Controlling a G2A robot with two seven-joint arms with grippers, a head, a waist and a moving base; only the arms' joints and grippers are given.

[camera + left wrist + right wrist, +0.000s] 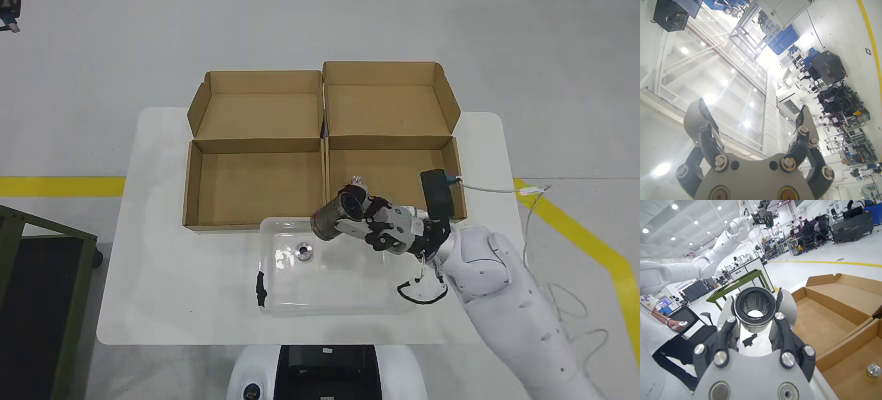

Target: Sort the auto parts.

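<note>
Over the far rim of the bin [340,285], a bearing [328,220] hangs in the air, a steel sleeve lying on its side with its bore facing about 2 o'clock. The right hand [350,212] has closed on its barrel, one finger on each side, and the right wrist view shows the bearing [755,309] seated squarely between them. The grip looks firm.

Just past it at 12 o'clock stand two open cardboard boxes, side by side and touching. The left box [255,190] lies at 11 o'clock and the right box [390,175] at 1 o'clock. The bearing sits close to the wall they share. A small metal part [305,253] rests on the bin floor at 7 o'clock from the bearing. A knob [873,370] sits on cardboard, apparently in the nearer, right box. Bin and boxes stand on a white worktop [160,250].

The left hand [751,106] is raised high, pointing at the ceiling, with its fingers spread wide and nothing between them.

The step in hand seems to be carrying the bearing from bin to box. The next move calls for choosing a box, clearing its near wall, lowering the bearing close to the floor so the round sleeve does not roll, then opening the fingers. Which box suits the bearing cannot be told.
</note>
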